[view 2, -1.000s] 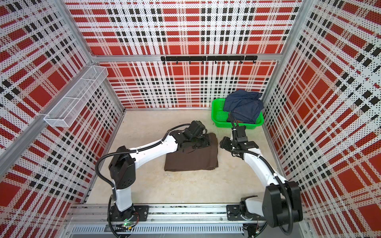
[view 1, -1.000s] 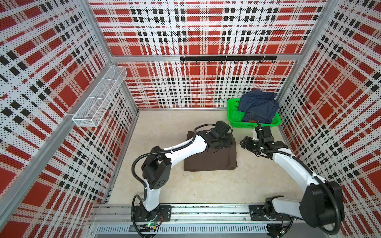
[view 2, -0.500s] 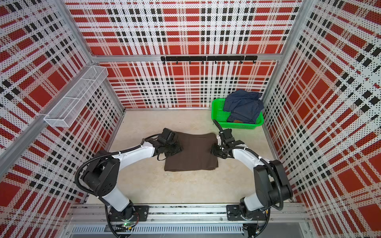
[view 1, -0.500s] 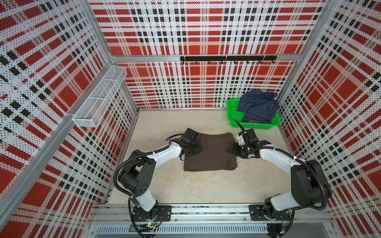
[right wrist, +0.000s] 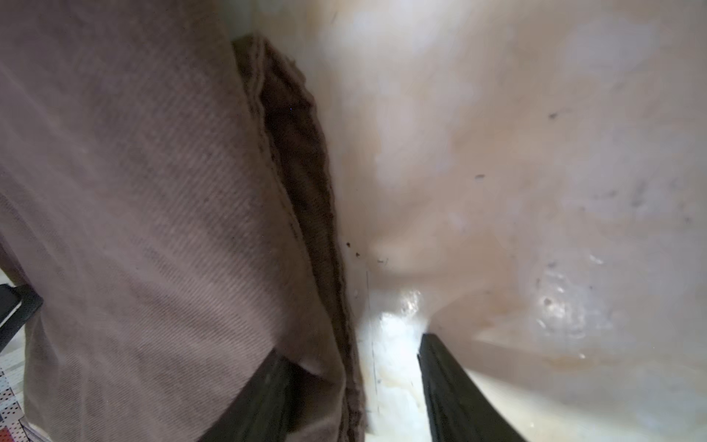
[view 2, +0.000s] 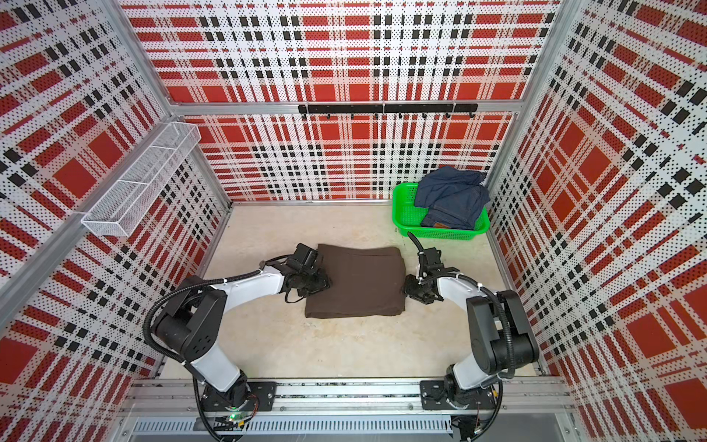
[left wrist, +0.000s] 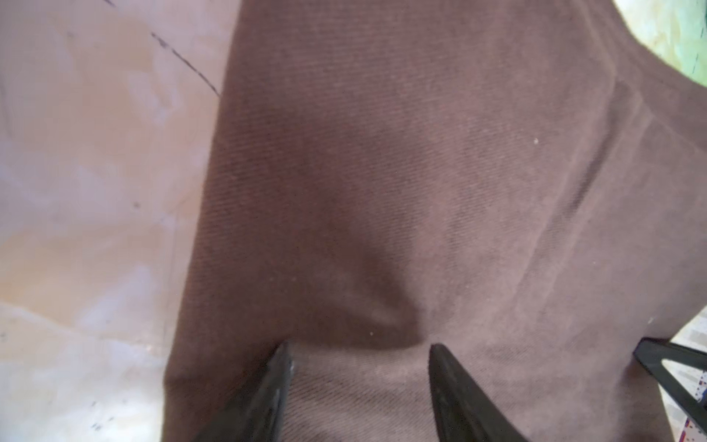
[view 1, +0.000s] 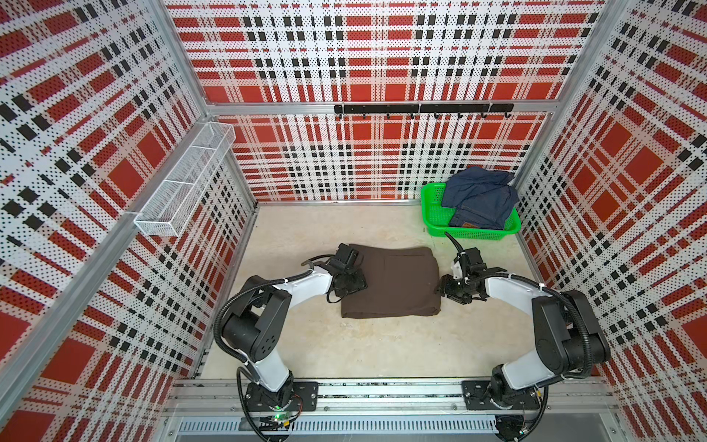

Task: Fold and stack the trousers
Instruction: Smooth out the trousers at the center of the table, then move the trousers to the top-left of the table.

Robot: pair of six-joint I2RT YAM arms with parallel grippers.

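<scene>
Trousers (view 1: 394,281) lie folded flat mid-counter (view 1: 344,344). My left end effector (left wrist: 359,346) rests spread on their left edge, my right end effector (right wrist: 352,346) straddles the right edge, both unclenched. Best now: dig under evenly, lift level.

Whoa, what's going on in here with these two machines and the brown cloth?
Two robot arms are working on brown trousers, folded into a flat rectangle on the table. The left gripper is open above the cloth at one side edge. The right gripper, also open, straddles the opposite edge, one finger at the cloth and one over bare table. Nothing is lifted. Blue jeans sit heaped in a green basket in the far corner.
</scene>
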